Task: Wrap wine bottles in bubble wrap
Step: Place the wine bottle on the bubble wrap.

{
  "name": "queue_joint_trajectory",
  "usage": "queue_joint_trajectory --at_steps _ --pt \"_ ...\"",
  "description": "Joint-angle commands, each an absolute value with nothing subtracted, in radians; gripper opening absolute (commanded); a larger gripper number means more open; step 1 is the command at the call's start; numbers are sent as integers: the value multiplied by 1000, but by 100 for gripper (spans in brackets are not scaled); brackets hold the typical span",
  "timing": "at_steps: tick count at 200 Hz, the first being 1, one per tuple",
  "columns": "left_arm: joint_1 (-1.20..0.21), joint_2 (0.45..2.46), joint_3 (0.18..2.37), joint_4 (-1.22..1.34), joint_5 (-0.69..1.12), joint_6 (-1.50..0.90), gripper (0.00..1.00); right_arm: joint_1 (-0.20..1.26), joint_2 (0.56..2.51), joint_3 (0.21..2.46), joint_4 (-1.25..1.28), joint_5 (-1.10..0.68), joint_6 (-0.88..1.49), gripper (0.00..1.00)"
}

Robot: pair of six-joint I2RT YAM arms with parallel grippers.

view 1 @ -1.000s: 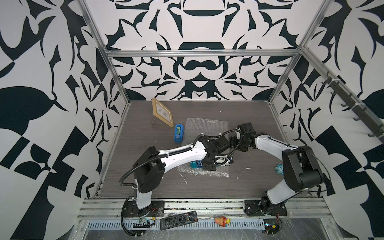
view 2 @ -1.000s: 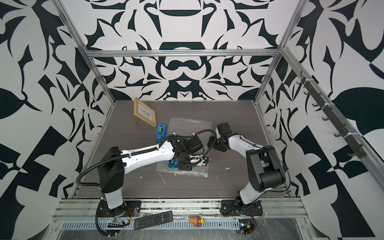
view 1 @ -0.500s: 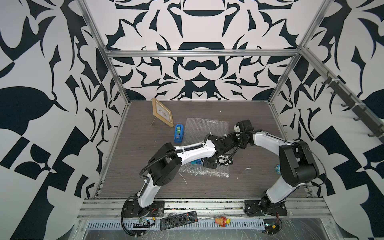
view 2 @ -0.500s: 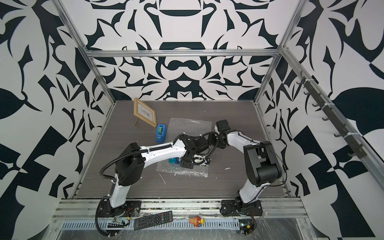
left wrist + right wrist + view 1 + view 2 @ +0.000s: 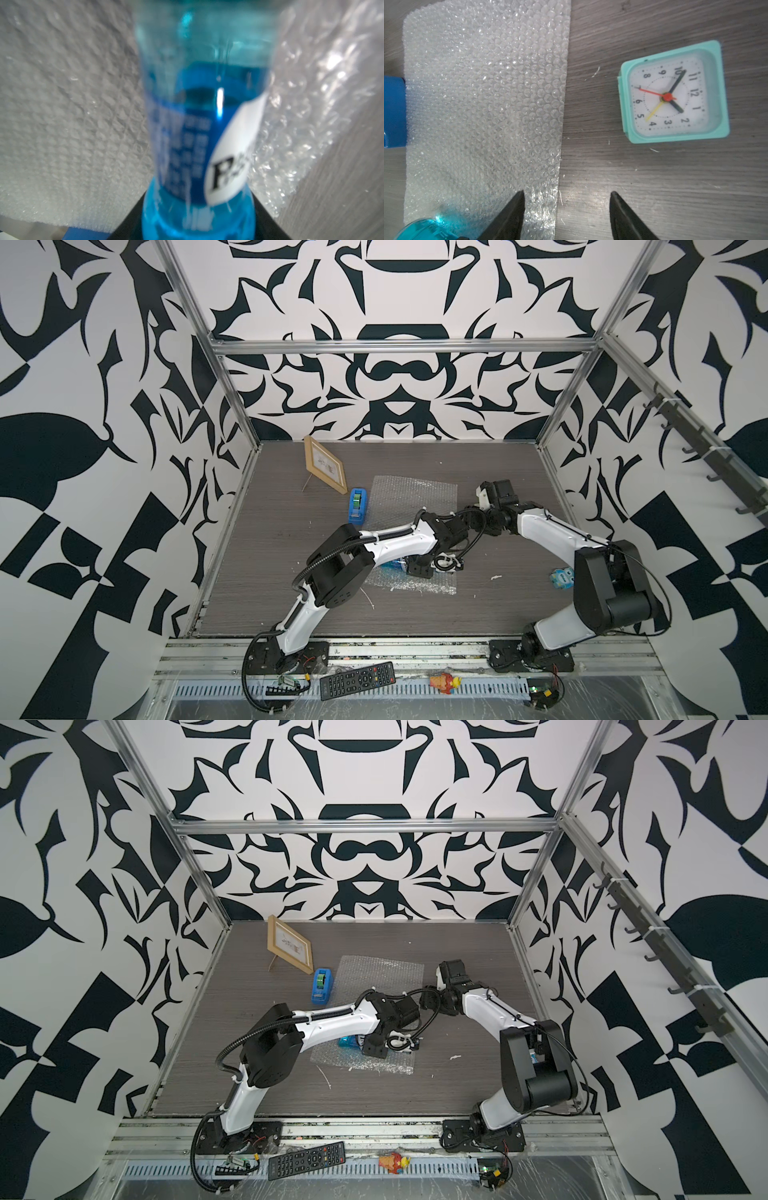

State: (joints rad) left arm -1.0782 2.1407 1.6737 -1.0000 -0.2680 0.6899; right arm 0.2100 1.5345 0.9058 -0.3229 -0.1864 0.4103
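**Top views.** The grey wood-grain tabletop [image 5: 291, 539] carries the wrap [image 5: 415, 497], a clear bubbled rectangle lying flat at centre with its long side running near to far. The bottle [image 5: 392, 565] lies on the wrap's near part. Only a patch of blue shows, because the left arm [image 5: 395, 539] crosses above it. The left claw [image 5: 419, 569] sits low, just right of that patch; its jaws cannot be read from here. The right arm [image 5: 540, 526] reaches in toward the wrap's right edge. A tan frame [image 5: 324, 464] stands far left. A blue tape dispenser [image 5: 357, 506] lies just beside the wrap's left edge. A small blue owl toy lies near right, partly hidden by the right arm. A black remote [image 5: 357, 679] and a small toy [image 5: 444, 681] rest on the front rail, off the tabletop.

**Left wrist view.** This view is blurred. The bottle fills the centre: clear plastic, blue liquid, white-and-blue label. Black jaw faces press it on both sides, so the left claw is clamped on the bottle. Wrap lies beneath and beside it. Only this view shows the grip.

**Right wrist view.** This view is sharp. The right claw [image 5: 566, 216] stands apart with nothing between its pointed black fingers [image 5: 508, 218]. One finger is over the wrap's edge, the other over bare tabletop. A mint clock reads clearly here: square with rounded corners, a white dial, and red and yellow hands.
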Motion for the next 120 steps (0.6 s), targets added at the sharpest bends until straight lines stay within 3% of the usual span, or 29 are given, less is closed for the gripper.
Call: queue_joint_trajectory --at_steps 1,101,109,120 --pt "-1072 2068 1713 -1075 -302 701 0 209 1505 893 -339 -179 403 66" --pt "-1042 2091 1642 -1047 -313 704 0 209 1505 859 -324 -201 418 66" --pt "-1042 2100 1634 -1037 -313 703 4 210 1501 858 -323 -201 417 66" --pt "-1042 2112 1624 -1032 -296 703 16 210 1494 856 -323 -198 417 66"
